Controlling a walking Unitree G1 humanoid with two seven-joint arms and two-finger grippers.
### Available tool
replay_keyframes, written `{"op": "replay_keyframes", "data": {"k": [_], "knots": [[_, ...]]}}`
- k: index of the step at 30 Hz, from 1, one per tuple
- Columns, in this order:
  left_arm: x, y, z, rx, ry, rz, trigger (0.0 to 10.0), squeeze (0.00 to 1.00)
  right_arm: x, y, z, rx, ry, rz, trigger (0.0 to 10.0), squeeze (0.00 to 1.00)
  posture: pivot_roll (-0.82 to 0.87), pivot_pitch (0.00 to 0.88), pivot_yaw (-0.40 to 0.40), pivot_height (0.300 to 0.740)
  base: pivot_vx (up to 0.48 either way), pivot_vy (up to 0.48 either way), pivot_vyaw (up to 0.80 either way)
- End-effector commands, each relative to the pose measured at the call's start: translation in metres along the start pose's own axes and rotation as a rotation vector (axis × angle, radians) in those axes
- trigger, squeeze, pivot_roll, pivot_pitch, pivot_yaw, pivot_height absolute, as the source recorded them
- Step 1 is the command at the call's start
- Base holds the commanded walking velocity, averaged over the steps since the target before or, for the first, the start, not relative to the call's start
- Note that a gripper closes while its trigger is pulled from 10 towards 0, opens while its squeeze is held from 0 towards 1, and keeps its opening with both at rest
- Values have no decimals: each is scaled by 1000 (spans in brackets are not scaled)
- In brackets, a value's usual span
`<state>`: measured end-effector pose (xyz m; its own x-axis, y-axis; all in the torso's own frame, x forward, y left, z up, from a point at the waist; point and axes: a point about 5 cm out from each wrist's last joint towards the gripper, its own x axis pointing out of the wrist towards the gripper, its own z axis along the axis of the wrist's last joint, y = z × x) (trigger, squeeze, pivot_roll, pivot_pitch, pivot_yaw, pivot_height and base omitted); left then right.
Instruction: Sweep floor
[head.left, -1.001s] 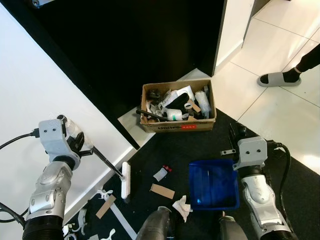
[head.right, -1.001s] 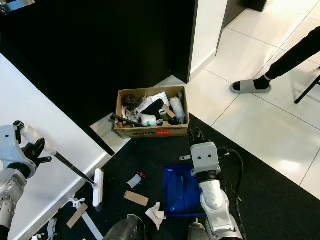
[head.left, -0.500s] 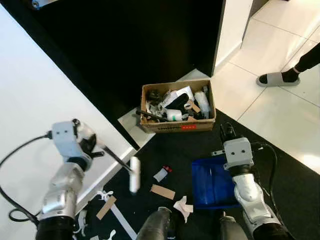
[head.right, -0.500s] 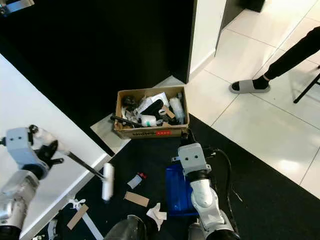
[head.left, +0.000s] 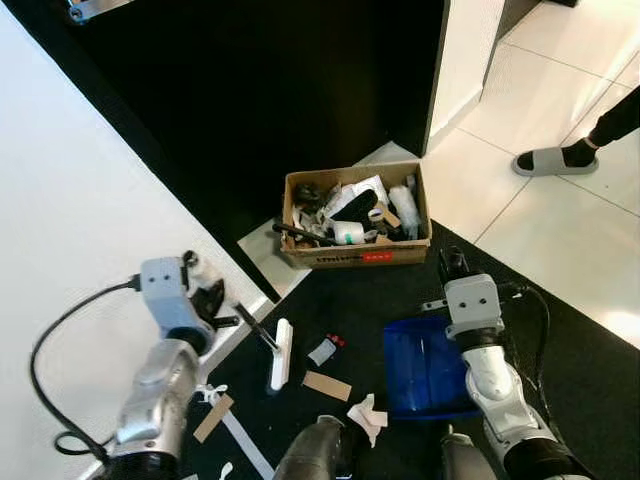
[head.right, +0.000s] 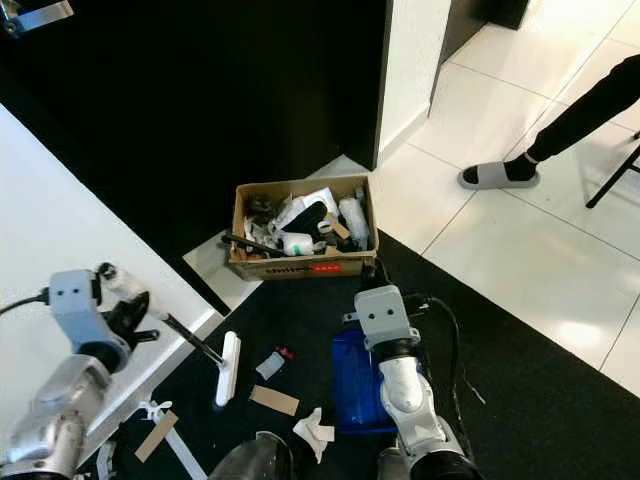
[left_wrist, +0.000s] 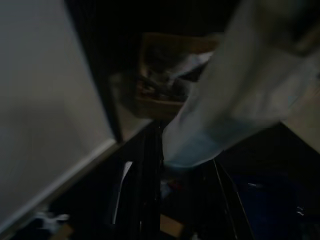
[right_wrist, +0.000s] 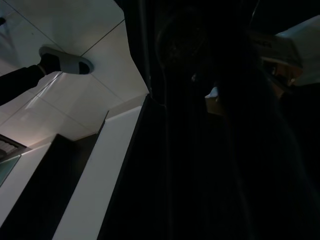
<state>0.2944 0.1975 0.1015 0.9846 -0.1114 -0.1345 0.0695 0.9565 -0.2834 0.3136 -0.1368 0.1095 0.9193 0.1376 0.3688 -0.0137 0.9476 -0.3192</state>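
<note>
At lower left of the head view, the left hand (head.left: 212, 303) is clamped on the black handle of a white-headed brush (head.left: 281, 354), angled down at the dark mat so its head faces scattered scraps: a cardboard strip (head.left: 326, 384) and crumpled paper (head.left: 364, 415). At lower right, the right hand (head.left: 452, 268) steadies the blue dustpan (head.left: 424, 370), apparently to receive them; its grip cannot be judged.

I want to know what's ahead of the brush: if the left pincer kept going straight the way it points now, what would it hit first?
Probably the black carpet, where the brush it holds already reaches down. Just beyond the brush head lie a small wrapper and a cardboard strip. Depth is hard to judge.
</note>
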Motion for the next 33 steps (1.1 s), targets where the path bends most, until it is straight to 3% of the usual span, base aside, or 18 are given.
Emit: {"op": "replay_keyframes", "data": {"k": [1,2,4,5,6,7,8,11,17,19,22,23,27,29,30,33], "knots": [[-6,-25,-31,-133,126,-79,10000,63,-13,12,-12,12,69,40,10000,0,88,369,176,740,0,0,0],[-6,-25,-31,-133,126,-79,10000,63,-13,12,-12,12,69,40,10000,0,88,369,176,740,0,0,0],[-7,-46,-32,-201,137,-148,10000,67,-12,13,-12,14,65,44,10000,0,87,369,176,740,0,0,0],[-7,-46,-32,-201,137,-148,10000,67,-12,13,-12,14,65,44,10000,0,87,369,176,740,0,0,0],[-9,-57,-31,-222,140,-188,10000,71,-12,14,-12,14,64,45,10000,0,88,368,176,740,0,0,0],[-12,-77,-27,-272,136,-265,10000,63,-11,14,-12,15,61,45,10000,0,88,368,176,740,0,0,0],[-12,-77,-27,-272,136,-265,10000,63,-11,14,-12,15,61,45,10000,0,88,368,176,740,0,0,0],[-18,-109,-18,-324,132,-391,10000,71,-10,14,-12,16,60,45,10000,0,92,363,176,740,0,0,0],[-19,-121,-3,-378,92,-428,10000,71,-9,14,-12,17,58,45,10000,0,99,355,175,740,0,0,0],[-14,-118,11,-387,50,-409,10000,67,-8,14,-12,17,58,47,10000,0,99,355,175,740,0,0,0],[-7,-93,30,-314,-17,-324,10000,67,-7,15,-12,17,56,51,10000,0,103,347,175,740,0,0,0],[-7,-93,30,-314,-17,-324,10000,67,-7,15,-12,17,56,51,10000,0,103,347,175,740,0,0,0],[-7,-47,58,-188,-83,-219,10000,63,-8,14,-12,14,55,54,10000,0,104,341,178,740,0,0,0],[-8,-38,63,-157,-94,-200,10000,63,-8,14,-13,14,55,54,10000,0,106,341,178,740,0,0,0],[-11,-20,75,-83,-116,-162,10000,63,-9,13,-14,11,58,55,10000,0,110,340,176,740,0,0,0],[-12,-6,84,-22,-133,-121,10000,63,-10,12,-15,10,60,57,10000,0,111,340,173,740,0,0,0]]}}
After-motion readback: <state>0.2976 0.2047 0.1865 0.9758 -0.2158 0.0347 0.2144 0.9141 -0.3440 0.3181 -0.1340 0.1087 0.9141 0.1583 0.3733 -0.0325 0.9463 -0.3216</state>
